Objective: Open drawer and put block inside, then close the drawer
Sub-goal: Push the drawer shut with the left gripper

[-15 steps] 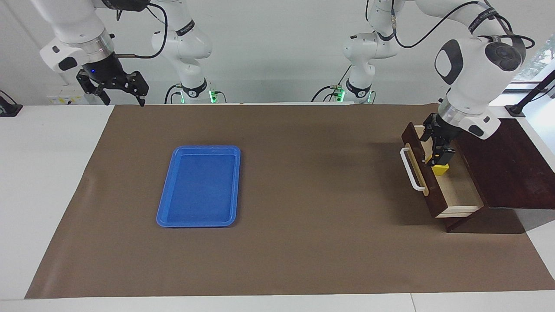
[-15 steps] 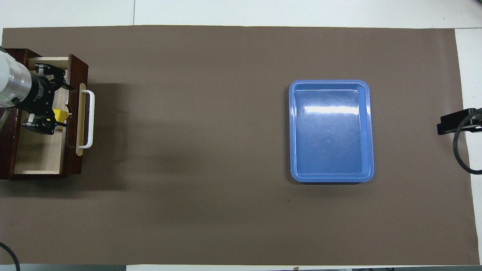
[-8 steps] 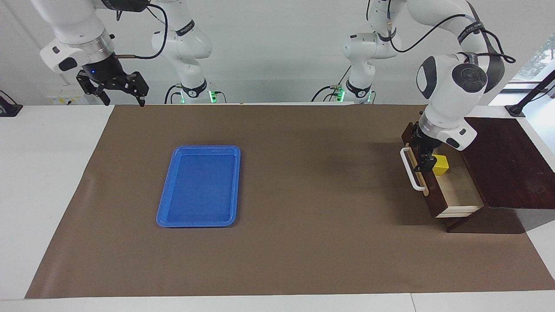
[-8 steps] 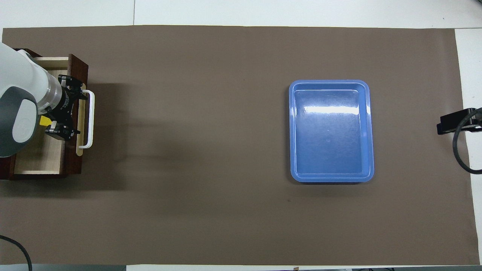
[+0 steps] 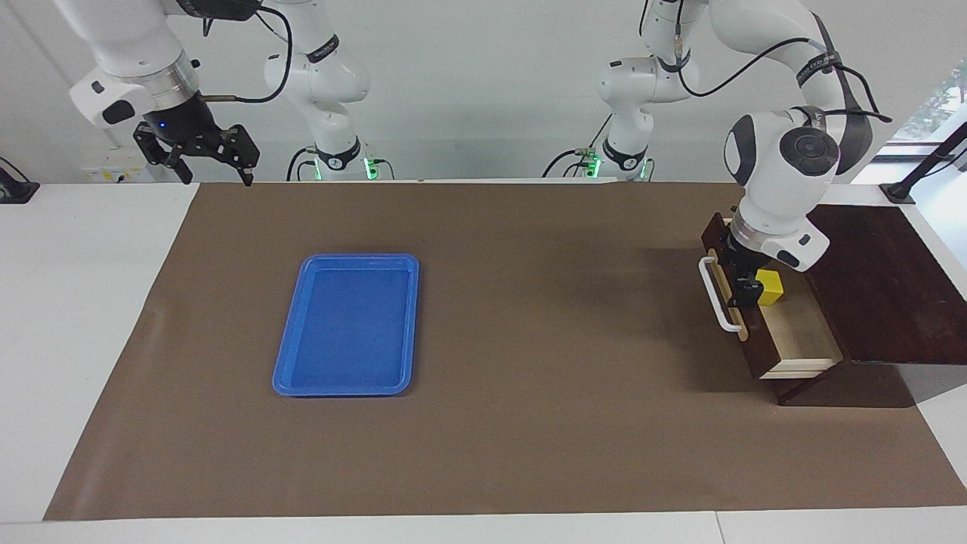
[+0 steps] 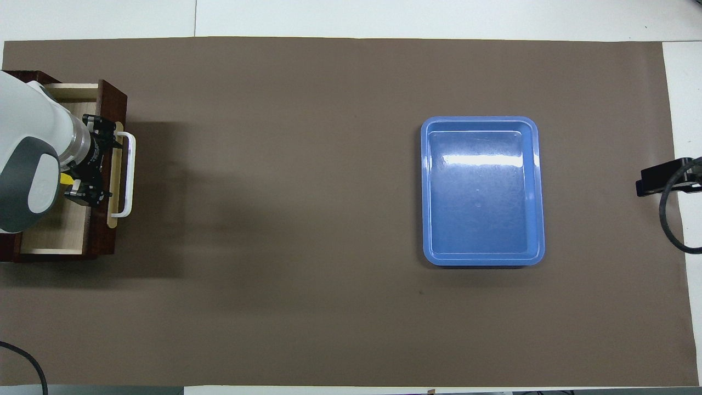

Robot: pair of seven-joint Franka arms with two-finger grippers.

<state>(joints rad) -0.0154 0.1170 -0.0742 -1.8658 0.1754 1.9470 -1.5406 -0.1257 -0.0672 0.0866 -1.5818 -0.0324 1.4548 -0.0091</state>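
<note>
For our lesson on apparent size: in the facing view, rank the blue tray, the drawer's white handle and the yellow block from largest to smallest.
1. blue tray
2. white handle
3. yellow block, partly hidden by the left gripper

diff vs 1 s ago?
The left gripper left the block lying in the open drawer and moved from over it to the drawer's front panel, by the handle; its wrist turned. Drawer maybe slightly further in. Block, tray and waiting right gripper unchanged.
</note>
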